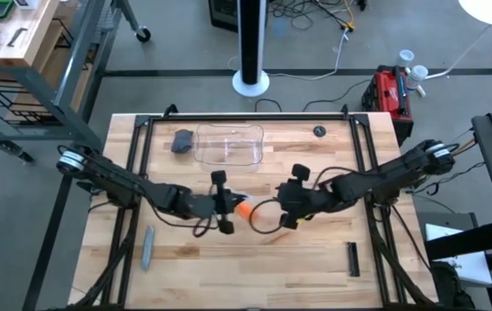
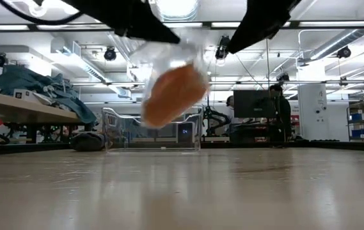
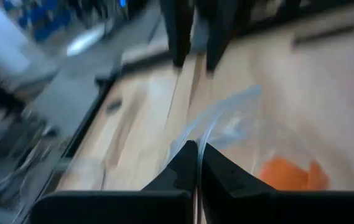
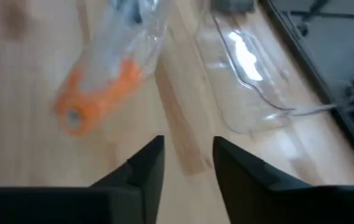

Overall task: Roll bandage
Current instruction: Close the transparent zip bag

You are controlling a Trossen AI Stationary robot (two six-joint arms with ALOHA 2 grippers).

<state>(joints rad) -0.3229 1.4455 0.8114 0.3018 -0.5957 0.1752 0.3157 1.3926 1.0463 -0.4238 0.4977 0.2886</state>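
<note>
My left pincer [image 3: 196, 163] is pressed together on the edge of the clear plastic wrapper [image 3: 226, 127], holding it up off the wooden table [image 1: 315, 268]. The bandage [image 4: 96, 93], a rolled orange cylinder, hangs inside that wrapper, in the air in front of the clear plastic tray [image 1: 228, 145]. My right pincer [image 4: 188, 163] is spread with nothing between its fingers, just beside the bandage on the side away from my left pincer.

Orange bandage [image 2: 174, 94] hanging mid-frame inside a clear wrapper [image 2: 169, 61] (held from above), off the table [image 2: 182, 191]; clear tray [image 2: 153, 131] behind.
</note>
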